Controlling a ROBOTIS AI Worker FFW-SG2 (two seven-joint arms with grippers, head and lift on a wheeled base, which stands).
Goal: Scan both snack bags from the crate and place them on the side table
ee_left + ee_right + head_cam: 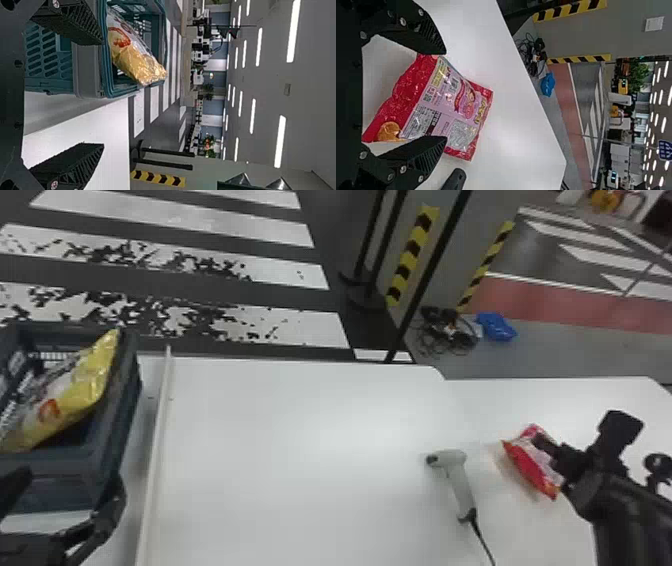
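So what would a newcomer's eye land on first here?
Most likely the shiny red and pink snack bag, at the black right gripper over the white table. Next comes the crinkled yellow snack bag leaning in the dark blue-green plastic crate at far left. Between them lies a pale grey, pistol-shaped scanner.

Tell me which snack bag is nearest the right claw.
The red bag, just right of the scanner. The other bag is largely yellow and lies in the crate, far left.
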